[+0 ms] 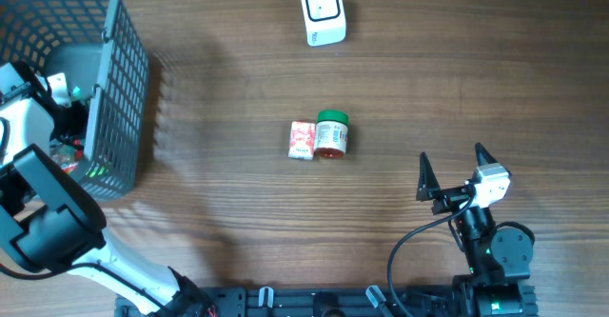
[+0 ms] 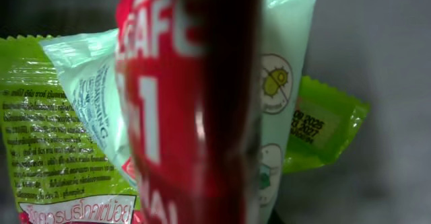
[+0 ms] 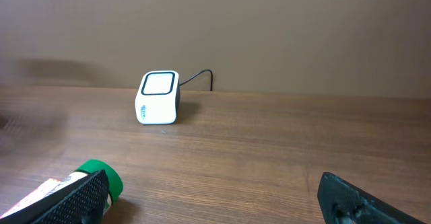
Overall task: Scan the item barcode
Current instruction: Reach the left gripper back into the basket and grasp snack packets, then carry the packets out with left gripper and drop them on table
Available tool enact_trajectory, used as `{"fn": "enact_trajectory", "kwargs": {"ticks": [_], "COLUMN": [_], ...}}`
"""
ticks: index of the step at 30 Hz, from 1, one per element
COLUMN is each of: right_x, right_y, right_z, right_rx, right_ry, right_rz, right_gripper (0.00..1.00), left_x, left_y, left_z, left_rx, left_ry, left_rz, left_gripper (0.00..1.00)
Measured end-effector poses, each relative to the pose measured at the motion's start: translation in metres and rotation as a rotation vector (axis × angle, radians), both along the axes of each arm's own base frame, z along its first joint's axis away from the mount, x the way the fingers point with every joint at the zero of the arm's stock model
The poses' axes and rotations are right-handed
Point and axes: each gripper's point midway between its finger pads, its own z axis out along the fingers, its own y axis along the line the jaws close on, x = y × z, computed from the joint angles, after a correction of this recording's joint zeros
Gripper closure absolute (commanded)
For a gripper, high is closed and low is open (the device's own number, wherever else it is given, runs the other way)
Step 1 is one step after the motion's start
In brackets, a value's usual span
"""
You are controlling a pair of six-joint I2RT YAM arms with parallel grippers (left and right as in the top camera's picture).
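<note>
Now the left fingers point(image 1: 68, 144) are clenching inside the basket point(image 1: 119, 89), a red sachet point(image 2: 182, 116) filling their camera among green packets point(image 2: 54, 136); whether they are gripping it, I cannot tell. Well right of the basket, the right fingers point(image 1: 425, 176) are hanging released above the bench point(image 1: 228, 222).

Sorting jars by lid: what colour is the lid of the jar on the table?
Green. The lid shows best in the overhead view.

Bare table point(image 1: 476, 69) gives a free path from the right tool point(image 1: 451, 152) to the barcode scanner point(image 1: 322, 10). Mid-table, a red packet point(image 1: 302, 139) and green-lidded jar point(image 1: 332, 133), touching, form one obstacle. The mesh basket point(image 1: 119, 89) walls off the left edge.
</note>
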Motion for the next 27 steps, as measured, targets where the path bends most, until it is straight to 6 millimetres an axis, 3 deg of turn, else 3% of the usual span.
{"fn": "enact_trajectory", "kwargs": {"ticks": [6, 8, 11, 13, 16, 20, 22, 23, 25, 27], "right_x": [0.0, 0.0, 0.0, 0.0, 0.0, 0.0, 0.0, 0.0, 0.0, 0.0], "right_y": [0.0, 0.0, 0.0, 0.0, 0.0, 0.0, 0.0, 0.0, 0.0, 0.0], "right_z": [0.0, 0.0, 0.0, 0.0, 0.0, 0.0, 0.0, 0.0, 0.0, 0.0], "right_rx": [0.0, 0.0, 0.0, 0.0, 0.0, 0.0, 0.0, 0.0, 0.0, 0.0], "right_ry": [0.0, 0.0, 0.0, 0.0, 0.0, 0.0, 0.0, 0.0, 0.0, 0.0], "right_rz": [0.0, 0.0, 0.0, 0.0, 0.0, 0.0, 0.0, 0.0, 0.0, 0.0], "right_gripper": [0.0, 0.0, 0.0, 0.0, 0.01, 0.0, 0.0, 0.0, 0.0, 0.0], "left_x": [-0.007, -0.002, 0.007, 0.011, 0.007, -0.009, -0.028, -0.035, -0.056, -0.072], "left_y": [-0.001, 0.003, 0.008, 0.001, -0.014, -0.065, -0.112, -0.121, -0.16, -0.194], "left_z": [0.011, 0.032, 0.099, 0.191, 0.262, 0.374, 0.431, 0.442, 0.471, 0.482], "left_rx": [-0.019, 0.007, 0.106, 0.233, 0.328, 0.466, 0.503, 0.507, 0.499, 0.446], "left_ry": [0.042, 0.002, -0.142, -0.348, -0.515, -0.814, -0.994, -1.028, -1.135, -1.198], "left_rz": [0.035, 0.054, 0.06, 0.047, 0.026, -0.052, -0.133, -0.148, -0.219, -0.295], "left_gripper": [0.96, 0.96, 0.96, 0.96, 0.96, 0.96, 0.96, 0.96, 0.96, 0.96]}}
